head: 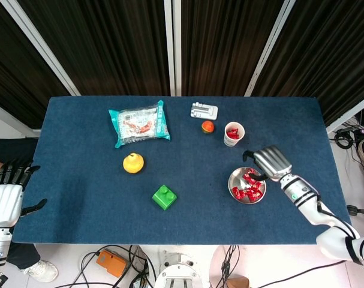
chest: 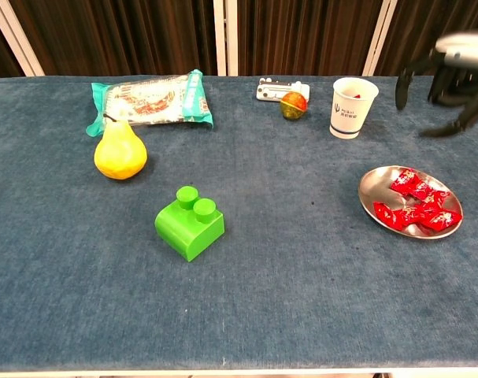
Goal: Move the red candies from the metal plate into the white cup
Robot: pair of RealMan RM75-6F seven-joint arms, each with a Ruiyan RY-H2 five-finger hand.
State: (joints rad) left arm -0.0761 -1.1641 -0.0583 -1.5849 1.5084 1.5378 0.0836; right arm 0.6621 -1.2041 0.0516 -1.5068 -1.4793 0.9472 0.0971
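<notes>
The right hand [head: 268, 163] hangs over the far edge of the metal plate [head: 235, 182], fingers [chest: 402, 87] only slightly open and pointing down, nothing in them as far as I can see; in the chest view it's a bit blurred but clearly above the table, not touching anything. Right under and slightly toward the robot from it sit the red candies [head: 249, 185], a loose heap in the plate. The white cup [head: 233, 134] is further out on the table from that hand and a little toward the left side, upright, with red candy showing inside from the head view. Just beyond the cup on the left are a small red-orange ball [head: 207, 126] and a flat white block piece [head: 204, 110]. Way off to the left of the hand there's a green brick [head: 164, 197], a yellow pear [head: 133, 162] and a teal snack bag [head: 138, 123]. The left hand [head: 6, 195] is parked off the table's left edge, fingers apart and straight, holding nothing.
</notes>
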